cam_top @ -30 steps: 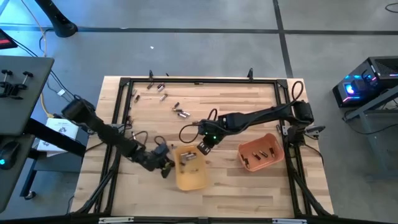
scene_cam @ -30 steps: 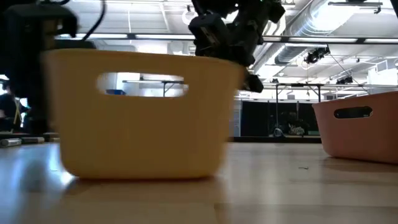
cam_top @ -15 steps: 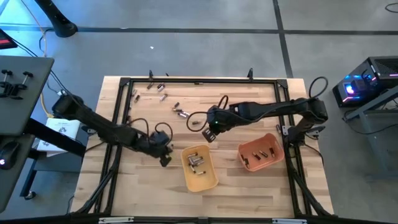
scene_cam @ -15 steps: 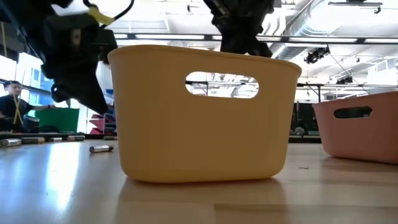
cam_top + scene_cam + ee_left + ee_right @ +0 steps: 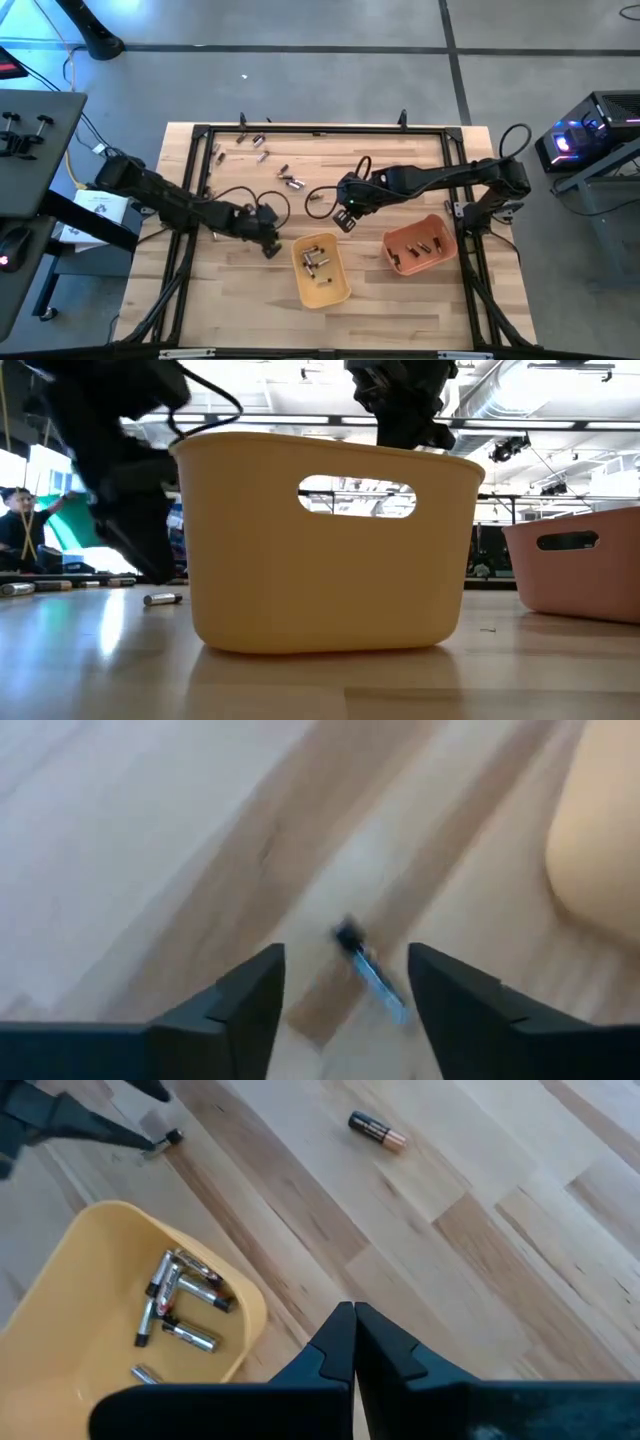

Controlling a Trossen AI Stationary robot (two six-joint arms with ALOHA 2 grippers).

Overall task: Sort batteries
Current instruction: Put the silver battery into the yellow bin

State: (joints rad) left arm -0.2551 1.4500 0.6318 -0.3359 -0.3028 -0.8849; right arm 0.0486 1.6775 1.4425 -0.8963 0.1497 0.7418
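Note:
My left gripper point(image 5: 270, 247) point(image 5: 345, 956) hangs open low over the table, just left of the yellow tray point(image 5: 321, 271). A small silvery battery point(image 5: 373, 976) point(image 5: 165, 1140) shows blurred between its fingers, touching neither. The yellow tray holds several batteries point(image 5: 180, 1305). My right gripper point(image 5: 345, 216) point(image 5: 352, 1320) is shut and holds nothing, above the table past the tray's far right corner. A dark, coppery battery point(image 5: 377, 1130) lies on the wood beyond it. More batteries point(image 5: 262, 155) lie scattered at the far left. The orange tray point(image 5: 420, 246) holds a few batteries.
A black frame point(image 5: 320, 131) runs around the tabletop. In the low view the yellow tray point(image 5: 320, 540) stands close in front and the orange tray point(image 5: 580, 570) to its right. One battery point(image 5: 163, 599) lies on the wood left of the yellow tray. Bare wood lies near the front edge.
The yellow tray has slid toward the table's right edge and turned about, then stayed put. My left gripper has moved a little toward the far edge, beside the tray. My right gripper has gone toward the far right, away from the tray.

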